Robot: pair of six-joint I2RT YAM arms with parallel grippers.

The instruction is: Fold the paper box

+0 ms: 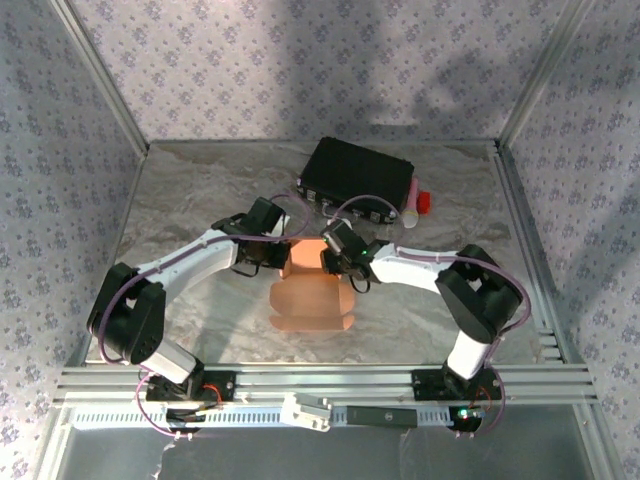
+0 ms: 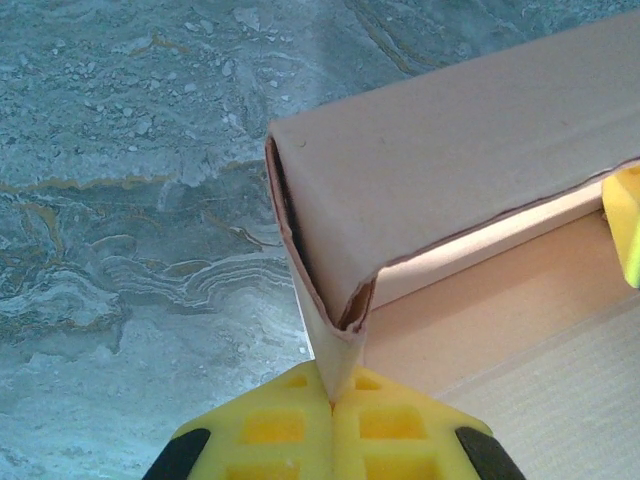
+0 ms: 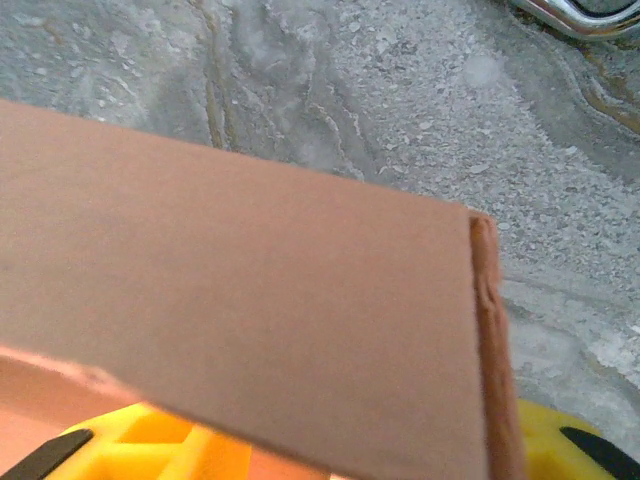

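Paper box [image 1: 310,300] sits right between the two grippers: its far wall stands up at their fingertips, and the rest of the salmon sheet lies flat on the marbled table [image 1: 200,200], back towards the arm bases.

Left gripper [image 2: 335,398] is clamped tight, yellow fingers pinched together on the corner flap. The folded wall rises straight ahead of those tips, with a dark slit where the layers meet at the corner.

Right gripper [image 3: 350,455] has its jaws parted. One yellow finger shows to each side, and the cardboard panel lies across the gap ahead of them. I see no pinch there, so I judge it is not gripping anything. One of its yellow fingers [image 2: 625,225] peeks in at the far end of the wall, opposite the left one.

By my reading, the step in hand is setting up the far wall, with one corner held. Plenty remains, since most of the sheet is flat.

Next, I'd say, the free right gripper has to take a fresh hold or press on that wall. The left must keep the corner pinned, otherwise the thin card could spring open.

Count:
- one paper box
- two grippers
- one black case [image 1: 357,178], beyond both grippers
- one pink stick with a pale round head and one red block [image 1: 418,203], just beside the case
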